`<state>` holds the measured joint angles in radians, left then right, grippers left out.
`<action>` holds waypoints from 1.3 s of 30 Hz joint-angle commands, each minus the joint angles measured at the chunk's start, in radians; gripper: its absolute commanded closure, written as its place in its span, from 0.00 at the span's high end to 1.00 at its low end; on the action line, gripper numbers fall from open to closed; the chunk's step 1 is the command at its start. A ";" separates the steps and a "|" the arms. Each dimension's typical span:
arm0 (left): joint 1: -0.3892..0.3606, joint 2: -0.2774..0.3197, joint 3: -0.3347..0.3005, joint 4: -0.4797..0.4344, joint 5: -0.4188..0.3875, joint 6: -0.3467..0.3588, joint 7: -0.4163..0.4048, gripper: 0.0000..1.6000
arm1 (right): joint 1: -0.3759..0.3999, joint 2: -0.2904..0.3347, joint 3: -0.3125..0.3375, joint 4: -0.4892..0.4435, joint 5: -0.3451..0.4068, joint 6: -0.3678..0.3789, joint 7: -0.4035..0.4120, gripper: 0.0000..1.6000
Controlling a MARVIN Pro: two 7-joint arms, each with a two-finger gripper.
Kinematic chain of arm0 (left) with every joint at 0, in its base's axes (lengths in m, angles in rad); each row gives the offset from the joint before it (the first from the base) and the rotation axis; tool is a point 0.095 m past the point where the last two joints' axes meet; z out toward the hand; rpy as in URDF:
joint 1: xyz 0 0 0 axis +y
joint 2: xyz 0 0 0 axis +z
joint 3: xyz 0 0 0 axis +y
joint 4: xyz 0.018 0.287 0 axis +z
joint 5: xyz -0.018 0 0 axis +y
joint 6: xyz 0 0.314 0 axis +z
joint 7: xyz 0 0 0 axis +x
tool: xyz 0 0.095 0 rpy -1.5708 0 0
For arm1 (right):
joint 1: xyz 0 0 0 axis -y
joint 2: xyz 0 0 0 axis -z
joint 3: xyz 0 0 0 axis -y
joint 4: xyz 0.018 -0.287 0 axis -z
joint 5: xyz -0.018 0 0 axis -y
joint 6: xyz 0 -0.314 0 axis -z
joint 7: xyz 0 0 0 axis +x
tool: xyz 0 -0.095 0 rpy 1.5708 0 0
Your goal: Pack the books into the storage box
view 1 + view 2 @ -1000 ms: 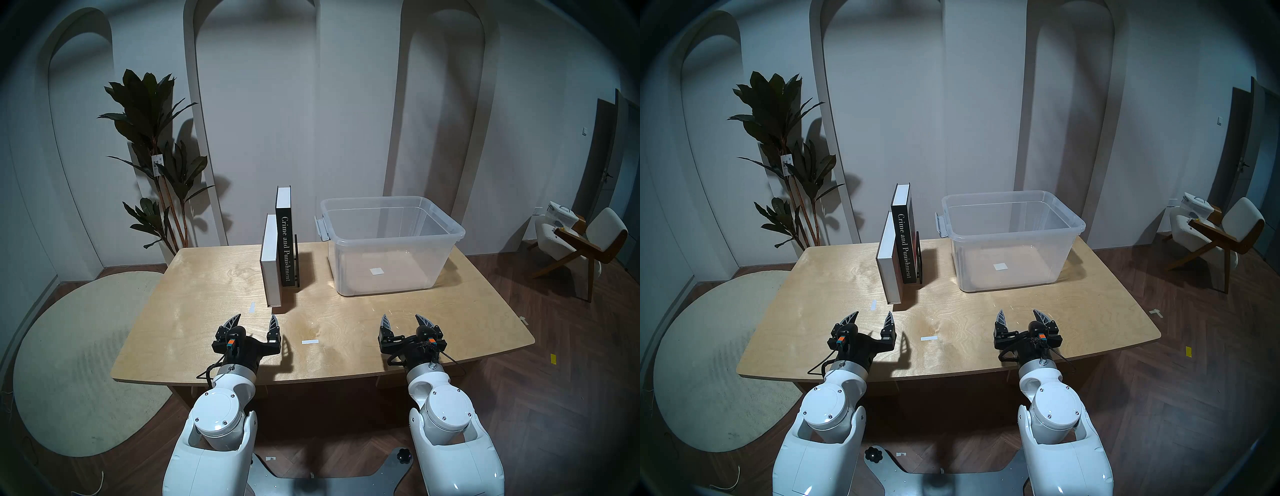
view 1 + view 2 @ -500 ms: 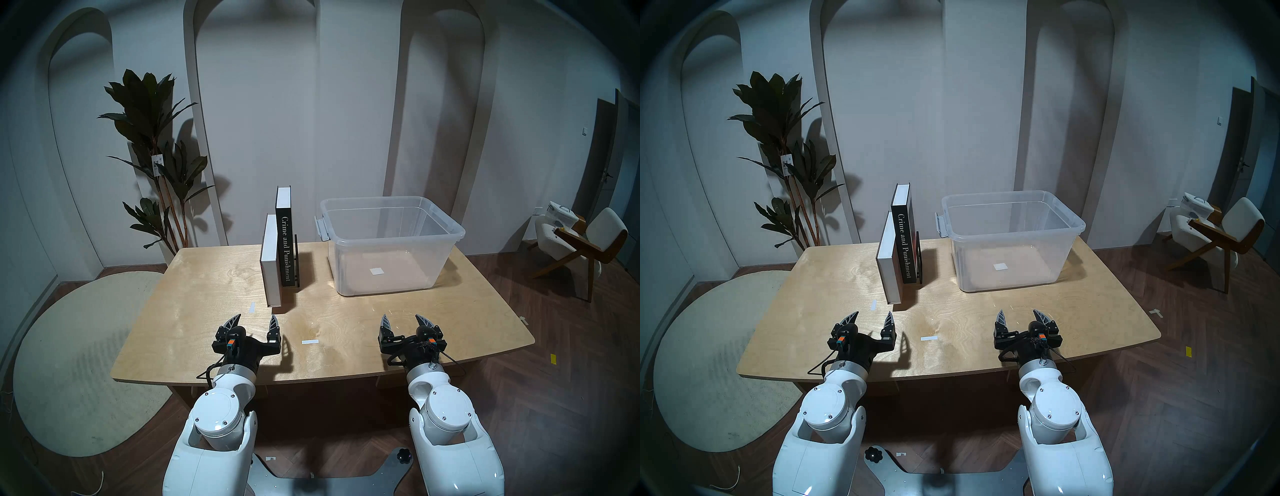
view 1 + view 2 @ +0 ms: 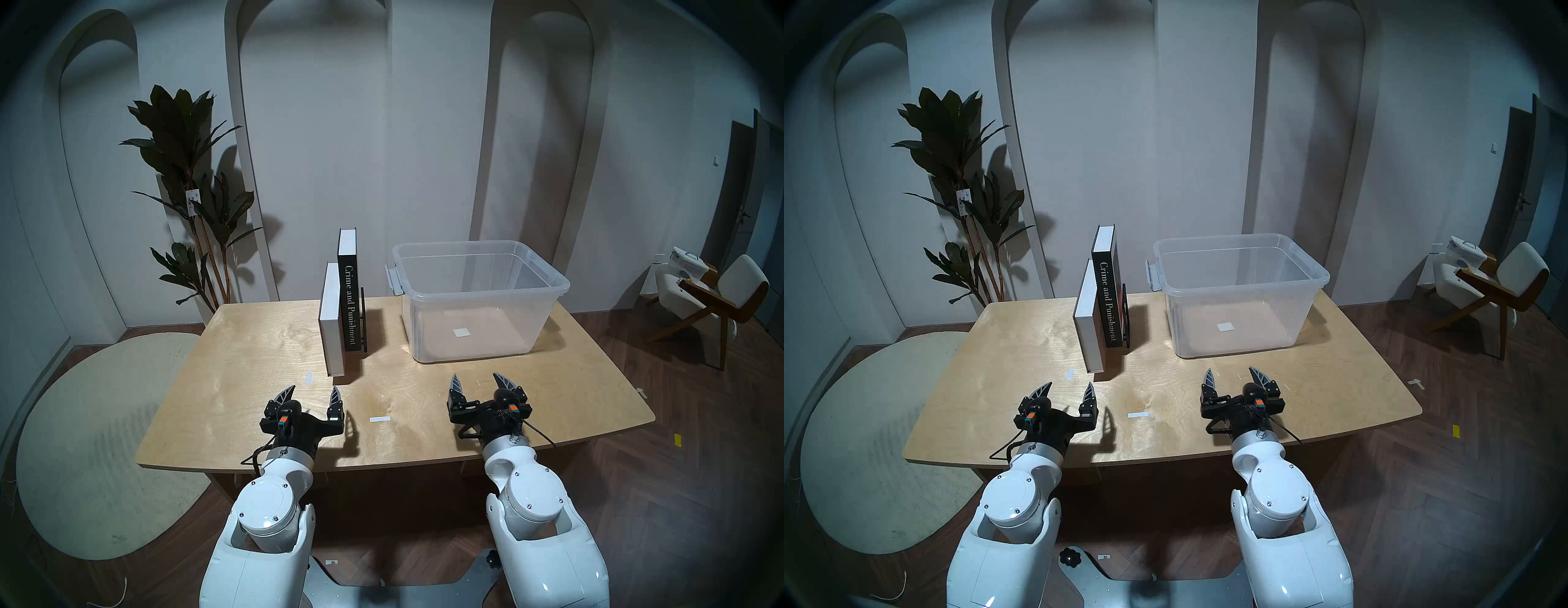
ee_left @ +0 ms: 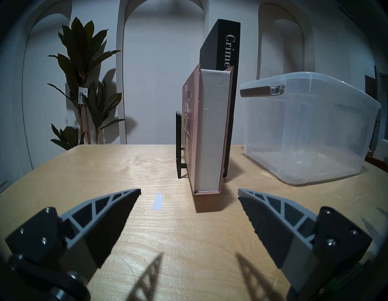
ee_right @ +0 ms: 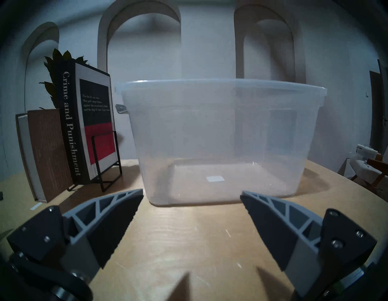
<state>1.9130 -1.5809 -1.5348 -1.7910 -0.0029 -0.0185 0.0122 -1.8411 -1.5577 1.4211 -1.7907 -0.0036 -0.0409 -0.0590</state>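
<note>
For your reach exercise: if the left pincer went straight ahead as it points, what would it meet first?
Probably the reddish-brown book, page edges first; it stands slightly right of the open left pincer, though depth is uncertain.

A pale wooden worktop (image 3: pixel 263 382) with rounded corners fills the middle of the room. On it, left of centre toward the far side, stands a black wire rack (image 3: pixel 363 318). Three short white tape strips lie on the wood: one at near centre (image 3: pixel 379 419), one further left (image 3: pixel 309 376), one further right and farther back (image 3: pixel 461 332). A tall leafy plant (image 3: pixel 186 170) stands at the far left by the arched white wall (image 3: pixel 424 127). A round cream rug (image 3: pixel 97 446) lies on the dark wood floor (image 3: pixel 679 467) at left, and a wooden armchair (image 3: pixel 712 305) sits far right.
</note>
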 commanded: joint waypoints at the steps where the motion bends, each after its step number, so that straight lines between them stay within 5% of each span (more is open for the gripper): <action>1: -0.006 0.000 -0.001 -0.018 0.000 -0.005 0.000 1.00 | 0.134 0.016 -0.102 -0.005 0.004 -0.028 -0.058 1.00; 2: -0.007 0.000 -0.001 -0.017 0.000 -0.005 0.000 1.00 | 0.102 0.023 -0.111 -0.040 0.003 -0.030 -0.061 1.00; 6: -0.007 0.000 -0.001 -0.017 0.000 -0.005 0.000 1.00 | 0.192 0.024 -0.180 -0.003 0.006 -0.036 -0.088 1.00; 7: -0.007 0.000 -0.001 -0.017 0.000 -0.005 0.000 1.00 | 0.150 0.035 -0.188 -0.044 0.003 -0.038 -0.092 1.00; 20: -0.008 0.000 -0.001 -0.016 0.000 -0.005 0.000 1.00 | 0.320 0.018 -0.340 -0.007 -0.024 -0.026 -0.211 1.00; 27: -0.008 -0.001 -0.001 -0.015 0.000 -0.005 0.000 1.00 | 0.353 -0.002 -0.352 -0.004 -0.031 0.002 -0.220 1.00; 39: -0.009 -0.001 -0.001 -0.012 0.001 -0.005 0.000 1.00 | 0.481 -0.065 -0.373 0.138 -0.044 0.033 -0.215 1.00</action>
<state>1.9124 -1.5818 -1.5350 -1.7858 -0.0018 -0.0186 0.0121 -1.4665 -1.5641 1.0544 -1.6920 -0.0403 -0.0148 -0.2797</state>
